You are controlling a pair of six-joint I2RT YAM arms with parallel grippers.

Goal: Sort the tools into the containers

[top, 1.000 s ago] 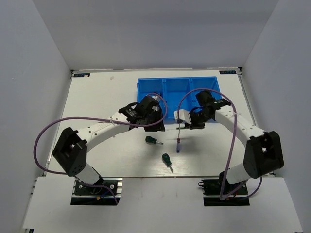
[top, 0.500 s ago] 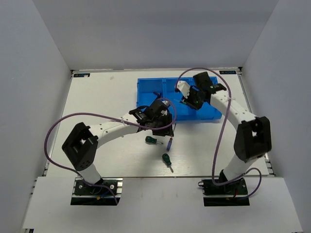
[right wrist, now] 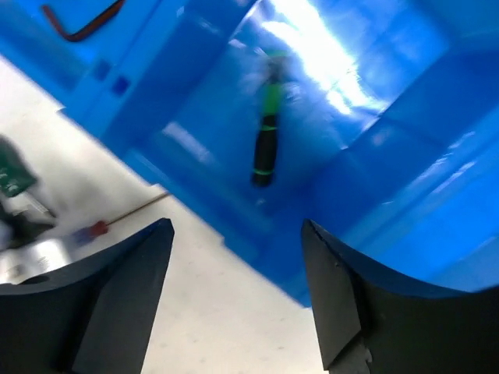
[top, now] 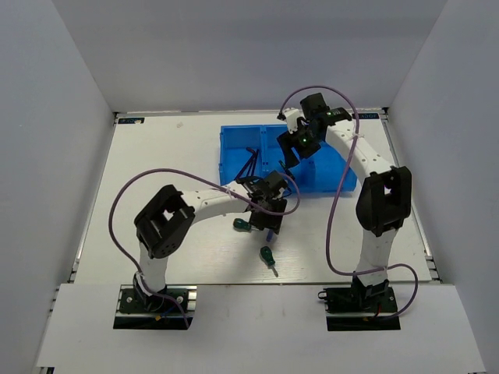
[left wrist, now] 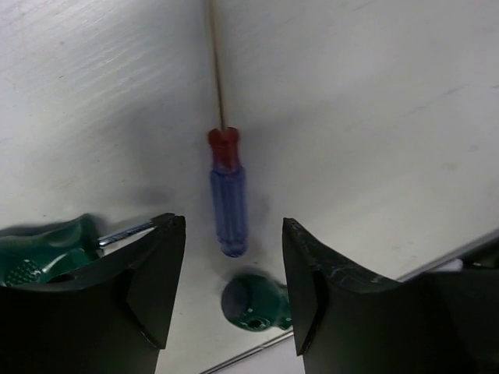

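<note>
The containers are compartments of one blue tray [top: 231, 134]. My right gripper [top: 290, 154] hovers open over the tray's middle compartment [right wrist: 366, 148], where a slim green-and-black screwdriver [right wrist: 265, 144] lies free. Dark hex keys [top: 250, 163] rest in the left compartment; one of them [right wrist: 82, 23] shows in the right wrist view. My left gripper [left wrist: 234, 269] is open, low over the table, straddling the butt of a blue-handled screwdriver [left wrist: 228, 210]. Two stubby green screwdrivers lie beside it, one [left wrist: 43, 255] to the left and one [left wrist: 253, 302] just below the jaws.
In the top view the stubby screwdrivers [top: 242, 225] [top: 267, 255] lie on the white table in front of the tray. The table's near edge [left wrist: 257, 354] runs close below the left gripper. Grey walls stand on three sides. Purple cables loop above both arms.
My right gripper swung from the table up over the tray and opened; the slim screwdriver now lies loose in the middle compartment. My left gripper moved right and nearer, over the blue screwdriver.
</note>
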